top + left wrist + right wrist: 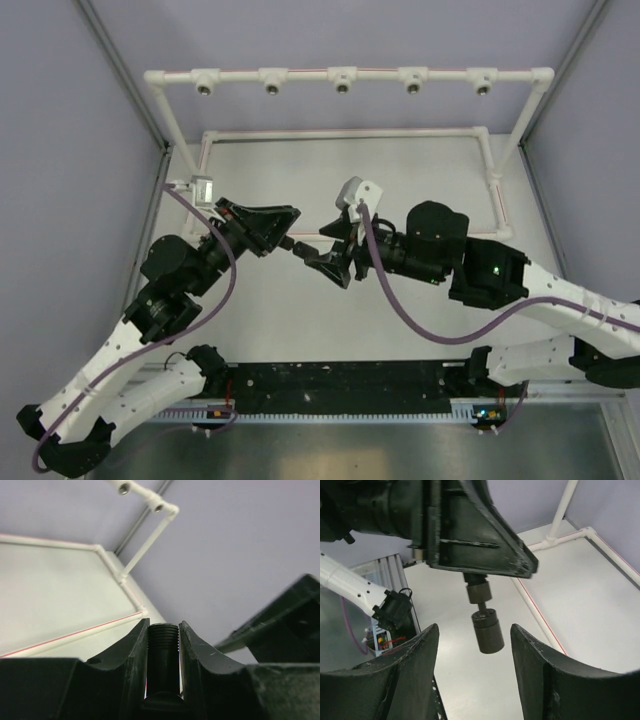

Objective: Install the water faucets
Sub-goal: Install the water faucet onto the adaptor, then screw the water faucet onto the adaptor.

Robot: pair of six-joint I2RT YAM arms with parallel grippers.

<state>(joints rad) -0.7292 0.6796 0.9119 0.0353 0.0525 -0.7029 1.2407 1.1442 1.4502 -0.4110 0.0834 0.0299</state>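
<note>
The left end effector [163,630] was clamped tight on a small black water faucet [487,630], up in the air over the worktop [400,170]. The right end effector [474,629] was spread wide apart around the faucet's fat end and did not touch it.

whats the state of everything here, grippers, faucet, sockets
left gripper, shut on the faucet
right gripper, open, straddling the faucet's free end
faucet, clamped at one end, other end sticking out, clear gaps to both sides of the right gripper
sockets on the pipe frame, all five look empty
</note>
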